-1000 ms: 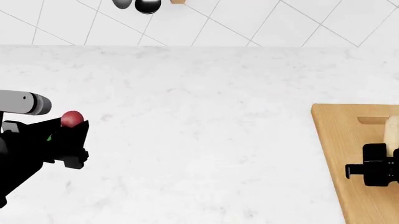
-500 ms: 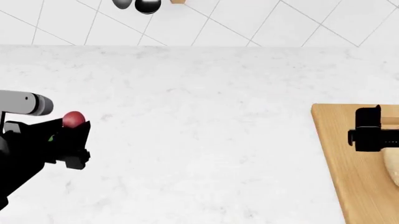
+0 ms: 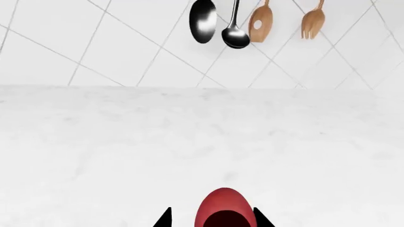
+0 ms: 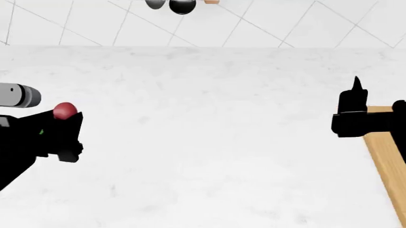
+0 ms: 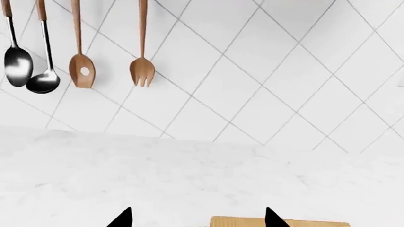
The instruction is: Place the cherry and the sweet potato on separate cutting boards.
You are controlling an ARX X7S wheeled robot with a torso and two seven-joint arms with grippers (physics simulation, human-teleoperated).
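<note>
The cherry (image 4: 64, 111) is a small dark-red round fruit held in my left gripper (image 4: 62, 121) above the white counter at the far left of the head view. In the left wrist view the cherry (image 3: 226, 208) sits between the two black fingertips of the left gripper (image 3: 213, 220). My right gripper (image 4: 374, 108) is open and empty, over the far-left corner of one wooden cutting board (image 4: 388, 159) at the right edge. The right wrist view shows the gripper's (image 5: 197, 218) fingertips wide apart and the board's edge (image 5: 240, 222). The sweet potato and the second board are out of view.
The white marble counter (image 4: 209, 142) spans the view between the arms. A tiled wall (image 5: 252, 71) stands behind it with hanging utensils: a black ladle and spoon (image 3: 235, 35), a wooden spoon (image 5: 82, 75) and a wooden fork (image 5: 143, 71).
My right gripper has let go of the sweet potato on the board, drawn away from it and moved left. The head view has shifted, and the sweet potato has left the picture. My left gripper still holds the cherry.
</note>
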